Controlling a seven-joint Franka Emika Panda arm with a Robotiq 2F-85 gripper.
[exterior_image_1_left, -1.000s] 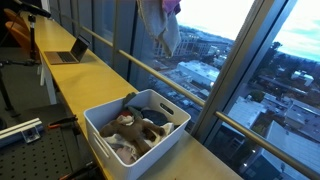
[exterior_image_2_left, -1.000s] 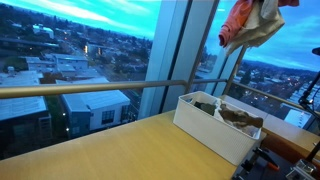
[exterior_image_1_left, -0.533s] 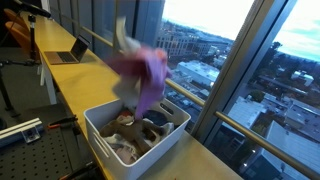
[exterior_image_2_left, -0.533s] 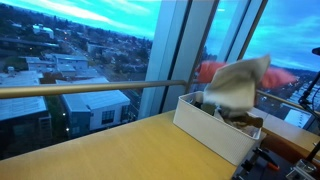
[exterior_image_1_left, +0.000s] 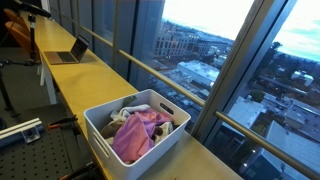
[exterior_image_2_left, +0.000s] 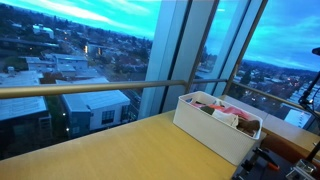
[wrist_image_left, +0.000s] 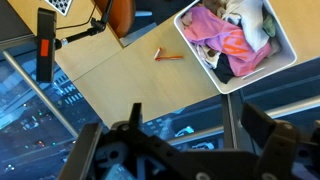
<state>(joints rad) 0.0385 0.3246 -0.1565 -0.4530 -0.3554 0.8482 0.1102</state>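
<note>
A pink cloth (exterior_image_1_left: 135, 135) lies crumpled in the white bin (exterior_image_1_left: 95, 120) on top of other clothes. Both exterior views show it, and the pink cloth (exterior_image_2_left: 235, 113) lies inside the bin, below its rim. My gripper (wrist_image_left: 195, 115) appears only in the wrist view, high above the counter. It is open, with dark fingers (wrist_image_left: 260, 120) spread wide and nothing between them. Far below it, the bin (wrist_image_left: 200, 68) with the pink cloth (wrist_image_left: 215, 30) sits at the upper right of that view. The exterior views do not show the arm.
The bin stands on a long wooden counter (exterior_image_1_left: 90, 80) along tall windows with a railing. A laptop (exterior_image_1_left: 70, 52) sits further down the counter. A small red tool (wrist_image_left: 168, 56) lies on the counter near the bin. An orange chair (wrist_image_left: 120, 15) and a breadboard table (exterior_image_1_left: 30, 150) stand beside the counter.
The pink cloth hung high above the bin a second ago, then fell, and now lies in the bin. The jaws have opened.
</note>
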